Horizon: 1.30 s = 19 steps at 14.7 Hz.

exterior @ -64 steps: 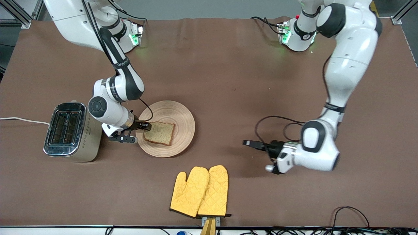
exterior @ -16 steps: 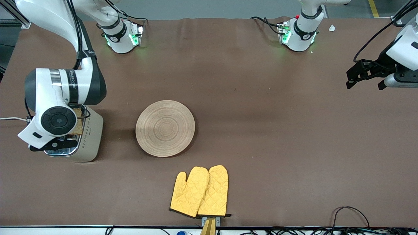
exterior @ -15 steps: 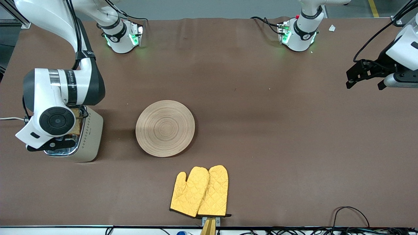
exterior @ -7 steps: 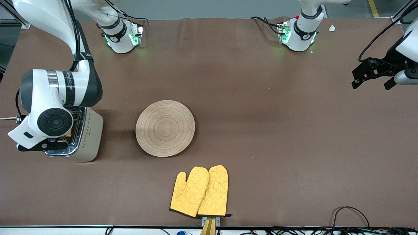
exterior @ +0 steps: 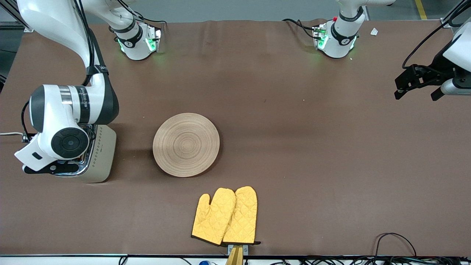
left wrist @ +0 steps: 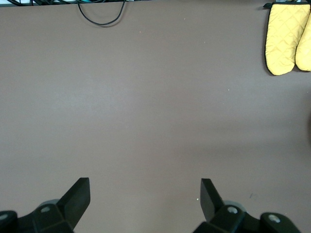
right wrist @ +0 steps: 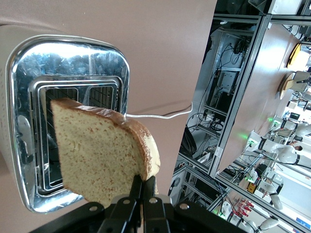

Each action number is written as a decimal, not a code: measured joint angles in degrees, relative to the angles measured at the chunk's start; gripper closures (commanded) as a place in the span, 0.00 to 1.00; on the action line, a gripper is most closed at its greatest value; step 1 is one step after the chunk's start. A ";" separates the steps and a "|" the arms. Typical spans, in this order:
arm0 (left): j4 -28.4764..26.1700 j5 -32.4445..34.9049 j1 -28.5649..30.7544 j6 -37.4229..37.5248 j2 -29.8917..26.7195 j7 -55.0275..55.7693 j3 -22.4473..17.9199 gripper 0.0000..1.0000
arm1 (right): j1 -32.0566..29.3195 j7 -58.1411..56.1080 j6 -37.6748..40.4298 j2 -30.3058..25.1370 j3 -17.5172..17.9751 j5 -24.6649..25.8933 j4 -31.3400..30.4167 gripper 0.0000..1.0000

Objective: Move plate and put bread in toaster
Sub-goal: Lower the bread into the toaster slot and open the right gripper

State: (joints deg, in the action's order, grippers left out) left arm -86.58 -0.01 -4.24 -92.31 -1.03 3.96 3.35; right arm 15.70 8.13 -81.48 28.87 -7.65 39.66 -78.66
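Observation:
My right gripper (right wrist: 144, 187) is shut on the crust edge of the bread (right wrist: 97, 155), a speckled tan slice. It holds the slice upright just above the slots of the toaster (right wrist: 68, 58). In the front view the right arm's wrist (exterior: 68, 141) covers the chrome top of the toaster (exterior: 103, 154) and hides the bread. The beige wooden plate (exterior: 186, 144) lies bare beside the toaster, toward the table's middle. My left gripper (exterior: 415, 81) is open and empty, high over the left arm's end of the table; it also shows in the left wrist view (left wrist: 145, 189).
A pair of yellow oven mitts (exterior: 224, 215) lies nearer to the front camera than the plate; they also show in the left wrist view (left wrist: 286, 39). The toaster's white cord (exterior: 7, 133) runs off the table's end. Black cables (exterior: 395, 239) lie at the front edge.
The right wrist has shifted a little over the toaster, and the bread that showed beside it a second ago is now hidden in the front view. The left gripper has barely moved.

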 measured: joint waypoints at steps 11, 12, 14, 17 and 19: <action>0.00 0.00 0.07 0.21 0.00 -0.04 -0.05 0.00 | -2.14 2.82 -4.51 4.78 0.01 -0.03 -0.02 0.10; 0.00 0.00 0.07 0.21 0.00 -0.04 -0.05 0.00 | -2.21 3.09 -5.21 5.27 0.10 -0.81 -0.01 0.00; 0.00 0.00 0.07 0.21 0.00 -0.04 -0.05 0.00 | -2.27 3.93 -8.01 5.65 0.15 -7.33 0.44 0.00; 0.00 0.00 0.13 0.21 0.00 -0.04 -0.11 0.00 | -2.86 4.08 -8.61 5.07 0.10 -18.43 4.50 0.00; -0.01 0.00 0.16 0.22 0.00 -0.04 -0.12 0.00 | -3.16 3.84 -8.50 2.87 0.10 -23.08 6.81 0.00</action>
State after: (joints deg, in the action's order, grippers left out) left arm -86.59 -0.01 -4.08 -92.10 -1.03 3.92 3.24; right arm 12.54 11.97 -89.97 31.73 -7.55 16.58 -71.85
